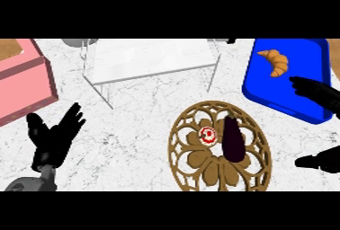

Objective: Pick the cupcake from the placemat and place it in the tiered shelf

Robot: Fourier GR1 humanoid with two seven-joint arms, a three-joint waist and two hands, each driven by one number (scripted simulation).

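- Cupcake (208, 135), small with red and white on top, is seen lying on the round openwork placemat (192, 170), left of the mat's centre.
- A dark eggplant (232, 139) is laid on the same placemat, just to the right of the cupcake, running lengthwise up and down.
- The tiered shelf (153, 60), white with thin wire legs, is set at the back of the marble counter (133, 143), just behind the placemat.
- The left hand (50, 137) is shown at the lower left with fingers spread wide and straight, holding nothing.
- The right hand (319, 96) is seen at the right edge, spread open, with fingers over the blue tray (262, 92) and the thumb lower down; nothing is held.
- A croissant (277, 60) is lying on the blue tray.
- A pink box (20, 85) is placed at the left edge.
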